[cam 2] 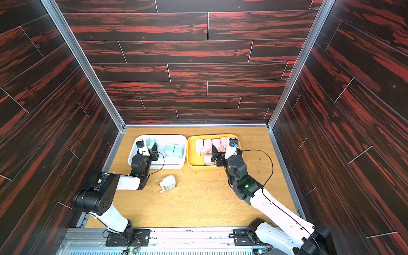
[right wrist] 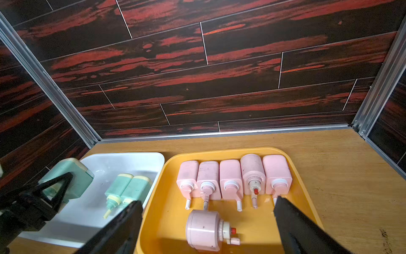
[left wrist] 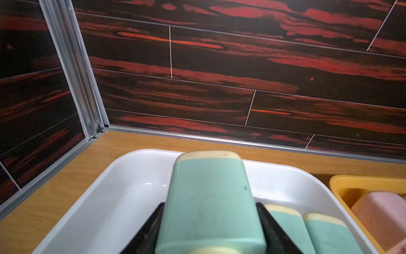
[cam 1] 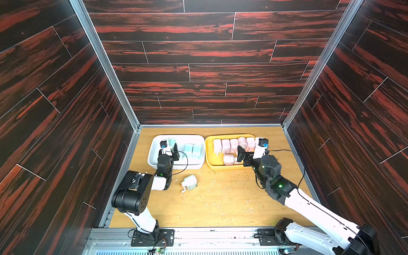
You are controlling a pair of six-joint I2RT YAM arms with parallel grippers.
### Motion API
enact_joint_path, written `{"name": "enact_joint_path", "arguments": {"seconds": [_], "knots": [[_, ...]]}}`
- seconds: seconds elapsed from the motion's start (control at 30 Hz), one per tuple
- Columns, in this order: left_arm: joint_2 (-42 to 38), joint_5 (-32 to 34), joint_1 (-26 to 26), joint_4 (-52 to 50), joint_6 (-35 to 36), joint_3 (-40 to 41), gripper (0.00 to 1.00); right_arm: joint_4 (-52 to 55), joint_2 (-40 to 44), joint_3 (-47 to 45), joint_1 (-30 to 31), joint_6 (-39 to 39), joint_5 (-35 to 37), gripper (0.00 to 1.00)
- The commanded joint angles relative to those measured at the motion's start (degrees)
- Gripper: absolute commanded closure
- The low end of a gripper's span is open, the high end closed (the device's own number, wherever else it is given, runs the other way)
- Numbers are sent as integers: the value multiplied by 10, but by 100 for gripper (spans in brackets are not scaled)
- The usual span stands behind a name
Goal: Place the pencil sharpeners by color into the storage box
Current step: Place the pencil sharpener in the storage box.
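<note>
Pencil sharpeners, pink: six units lie in the yellow tray [right wrist: 305, 176]. Five form a row [right wrist: 232, 178] along its far side, side by side and touching, crank stubs toward the robot. The sixth pink sharpener [right wrist: 204, 229] lies apart from the row, nearer the robot, crank stub toward the robot's right.
Pencil sharpeners, mint green: two green sharpeners [right wrist: 128, 189] lie side by side, touching, in the white bin [left wrist: 123, 176]. A third, the held green sharpener [left wrist: 211, 198], sits above the left part of the same bin. The loose green sharpener [cam 1: 189, 182] lies tilted on the table [cam 1: 220, 205], just in front of the white bin, white crank toward the robot.
Left gripper [cam 1: 171, 152]: clamped on the held green sharpener; the black fingers [left wrist: 151, 228] press its two long sides. The block is held clear of the bin floor.
Right gripper [right wrist: 208, 226]: jaws spread wide, holding nothing. In the right wrist view the sixth pink sharpener sits between the fingers, clear of both.
Containers: white bin and yellow tray stand just beside each other at the far edge of the table, white on the robot's left.
Table surface: wood-grain top, scattered with pale shavings [cam 1: 223, 187] in front of the containers.
</note>
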State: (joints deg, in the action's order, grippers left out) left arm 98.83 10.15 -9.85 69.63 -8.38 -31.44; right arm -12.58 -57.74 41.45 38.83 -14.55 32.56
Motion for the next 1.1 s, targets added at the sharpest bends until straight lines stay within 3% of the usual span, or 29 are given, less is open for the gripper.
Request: {"name": "enact_joint_path", "arguments": {"seconds": [0.0,0.27,0.73,0.93,1.07], "knots": [[12,-36,1,81,-9,-18,100,11,6,-5,1,-6,8,2],[86,-97,9,111,-36,-37,100,24,10,-8,2,-11,7,2],[119,-76,9,111,-44,-36,100,46,21,-8,2,-15,6,2],[111,-86,8,111,-26,-19,81,51,25,-4,1,-14,1,2],[112,-100,8,111,-21,-21,63,55,30,-2,2,-11,2,2]]}}
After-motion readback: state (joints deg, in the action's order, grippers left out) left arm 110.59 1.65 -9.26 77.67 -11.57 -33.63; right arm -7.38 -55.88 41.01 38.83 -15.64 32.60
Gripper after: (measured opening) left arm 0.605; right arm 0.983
